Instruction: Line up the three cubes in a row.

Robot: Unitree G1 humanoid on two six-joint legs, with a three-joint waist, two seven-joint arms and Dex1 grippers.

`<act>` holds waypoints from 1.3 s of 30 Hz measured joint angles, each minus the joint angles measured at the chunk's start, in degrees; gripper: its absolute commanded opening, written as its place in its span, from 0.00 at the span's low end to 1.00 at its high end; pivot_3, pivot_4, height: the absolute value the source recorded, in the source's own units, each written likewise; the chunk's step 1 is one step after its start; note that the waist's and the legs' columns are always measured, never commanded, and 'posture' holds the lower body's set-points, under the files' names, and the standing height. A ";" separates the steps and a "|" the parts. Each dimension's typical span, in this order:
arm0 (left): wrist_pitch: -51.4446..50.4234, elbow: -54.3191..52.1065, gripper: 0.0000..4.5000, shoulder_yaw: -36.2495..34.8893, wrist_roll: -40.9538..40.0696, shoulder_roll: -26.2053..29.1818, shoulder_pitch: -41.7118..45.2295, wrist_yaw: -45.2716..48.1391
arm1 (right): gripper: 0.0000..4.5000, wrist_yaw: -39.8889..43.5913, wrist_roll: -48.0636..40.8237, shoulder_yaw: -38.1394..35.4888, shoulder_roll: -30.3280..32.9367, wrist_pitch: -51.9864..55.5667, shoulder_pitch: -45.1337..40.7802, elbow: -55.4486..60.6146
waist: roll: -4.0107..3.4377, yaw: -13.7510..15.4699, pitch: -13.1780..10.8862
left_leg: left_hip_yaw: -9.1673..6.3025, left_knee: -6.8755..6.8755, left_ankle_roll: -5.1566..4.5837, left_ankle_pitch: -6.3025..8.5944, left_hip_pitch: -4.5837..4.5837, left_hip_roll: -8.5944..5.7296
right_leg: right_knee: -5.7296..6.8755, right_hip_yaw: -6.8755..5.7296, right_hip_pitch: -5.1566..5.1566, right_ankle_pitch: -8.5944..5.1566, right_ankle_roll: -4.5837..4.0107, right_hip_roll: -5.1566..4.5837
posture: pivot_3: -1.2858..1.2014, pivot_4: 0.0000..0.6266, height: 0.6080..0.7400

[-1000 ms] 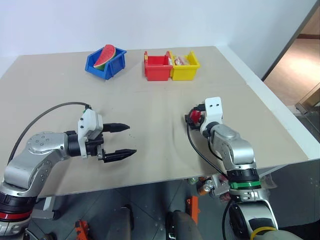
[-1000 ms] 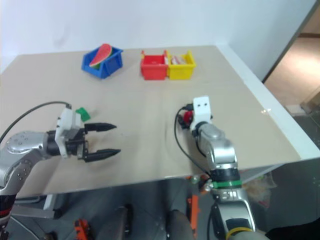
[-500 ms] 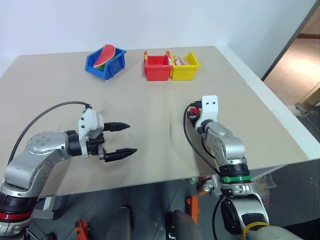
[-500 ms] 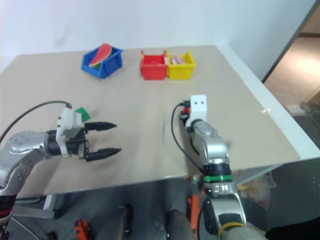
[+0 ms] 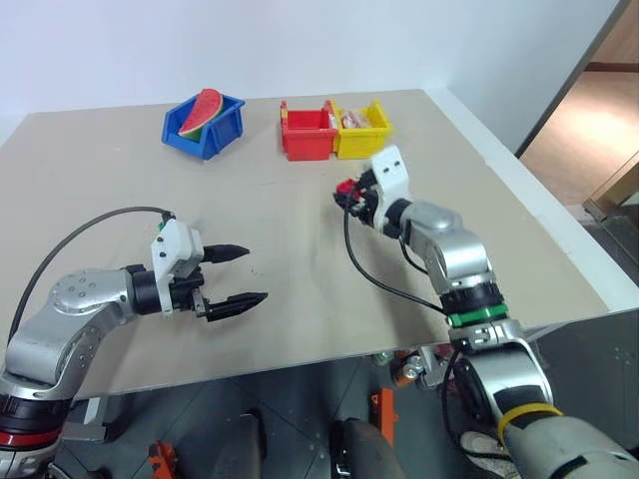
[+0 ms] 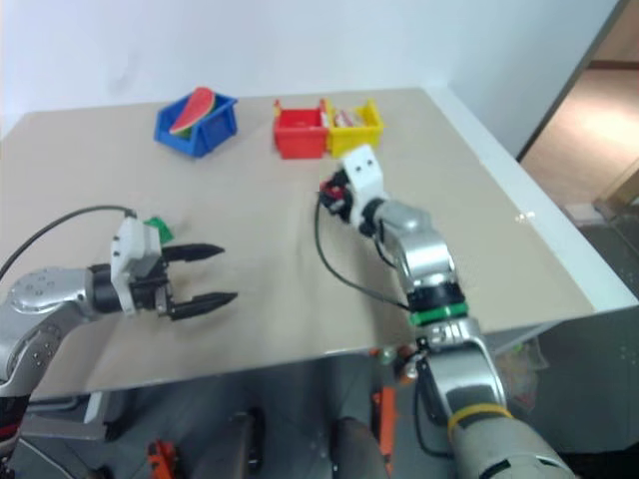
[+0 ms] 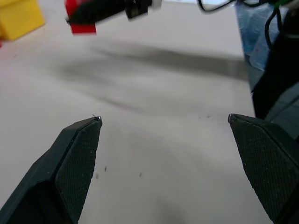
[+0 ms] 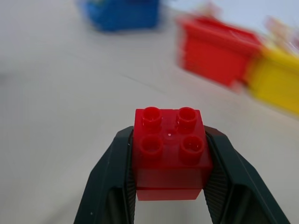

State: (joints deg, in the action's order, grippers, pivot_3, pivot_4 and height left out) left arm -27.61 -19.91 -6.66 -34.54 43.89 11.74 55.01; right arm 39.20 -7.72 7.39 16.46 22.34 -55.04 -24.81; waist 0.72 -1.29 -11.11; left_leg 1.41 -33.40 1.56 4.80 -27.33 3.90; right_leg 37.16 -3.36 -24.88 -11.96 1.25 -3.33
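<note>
my right gripper clamps the red cube, studs up, above the table near the red bin. my left gripper is spread wide, with the green cube beside its wrist.

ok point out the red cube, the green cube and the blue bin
red cube (image 8: 169, 145), right wrist view, its studded top
green cube (image 6: 158, 229), right eye view, its visible corner
blue bin (image 5: 193, 137), left eye view, its front wall

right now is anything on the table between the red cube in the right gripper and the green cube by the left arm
Nothing visible. The right gripper holds the red cube above the table, and the stretch toward the green cube is bare. The open left gripper hovers nearer the robot.
</note>
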 measured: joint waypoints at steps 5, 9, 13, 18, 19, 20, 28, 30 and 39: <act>0.24 -0.77 1.00 -5.26 0.17 0.23 -7.08 -0.96 | 0.29 17.81 -0.06 5.94 -0.59 -8.80 -3.45 -7.17 | 0.00 0.00 0.00 | 0.20 0.01 0.00 0.09 0.00 0.01 | -0.01 0.20 -0.08 -0.02 0.01 -0.01 | 0.52 0.24 1.00; 0.66 -2.38 1.00 -8.83 0.17 0.22 -11.62 -1.05 | 0.29 30.60 -0.23 8.86 -1.72 -14.13 -4.73 -12.50 | 0.01 0.21 0.00 | 0.19 0.00 0.04 0.11 0.00 0.02 | -0.01 0.16 -0.09 0.00 0.01 -0.03 | 0.52 0.24 1.00; 2.25 -4.04 1.00 -11.44 0.34 -0.12 -15.01 -2.16 | 0.29 40.78 1.50 11.24 -1.85 -21.13 -7.86 -20.29 | 0.01 0.14 0.00 | 0.22 -0.05 0.20 0.21 0.02 0.05 | -0.01 0.15 -0.32 0.17 -0.12 -0.07 | 0.52 0.24 1.00; 2.90 -5.86 1.00 -11.67 0.80 -1.61 -15.78 -4.85 | 0.29 43.18 3.00 11.05 -3.23 -25.39 -11.12 -26.62 | 0.01 0.10 0.00 | 0.21 -0.03 0.21 0.21 0.02 0.12 | 0.00 0.15 -0.29 0.30 -0.23 0.02 | 0.52 0.24 1.00; 2.93 -6.10 1.00 -11.67 0.81 -1.77 -15.90 -5.13 | 0.29 43.26 3.14 10.93 -3.56 -25.98 -11.39 -27.40 | 0.01 0.10 0.00 | 0.21 -0.03 0.21 0.21 0.02 0.14 | 0.00 0.15 -0.30 0.30 -0.23 0.04 | 0.52 0.24 1.00; 2.94 -6.29 1.00 -11.67 0.83 -1.86 -16.06 -5.35 | 0.29 43.32 3.32 10.86 -3.79 -26.40 -11.46 -28.06 | 0.01 0.10 0.00 | 0.22 -0.03 0.21 0.21 0.02 0.14 | 0.00 0.15 -0.30 0.30 -0.25 0.05 | 0.52 0.24 1.00; 3.05 -7.13 1.00 -11.64 0.90 -1.88 -16.48 -6.80 | 0.29 44.24 4.36 10.03 -4.51 -28.78 -11.52 -32.56 | 0.01 0.11 0.00 | 0.31 -0.03 0.22 0.21 0.02 0.15 | -0.01 0.22 -0.32 0.29 -0.25 0.05 | 0.52 0.24 1.00; 3.05 -7.26 1.00 -11.62 0.90 -1.87 -15.98 -7.08 | 0.29 43.90 4.68 9.70 -4.89 -29.33 -11.52 -33.41 | 0.01 0.10 0.00 | 0.31 -0.03 0.22 0.21 0.02 0.15 | 0.00 0.23 -0.32 0.30 -0.25 0.05 | 0.52 0.24 1.00; 2.93 -7.51 1.00 -11.09 0.97 -1.76 -14.28 -7.21 | 0.29 42.04 5.87 8.21 -5.75 -32.78 -11.54 -37.88 | 0.01 0.10 0.00 | 0.32 -0.03 0.21 0.20 0.02 0.15 | -0.01 0.24 -0.31 0.31 -0.24 0.06 | 0.52 0.24 1.00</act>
State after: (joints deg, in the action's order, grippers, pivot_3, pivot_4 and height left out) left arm -24.68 -27.42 -17.75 -33.57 42.13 -2.54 47.80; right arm 81.24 -1.85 15.60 10.71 -10.43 -66.58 -62.69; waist 0.73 -1.19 -11.10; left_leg 1.73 -33.43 1.77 5.00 -27.31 4.05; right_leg 37.16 -3.12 -25.19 -11.65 1.00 -3.26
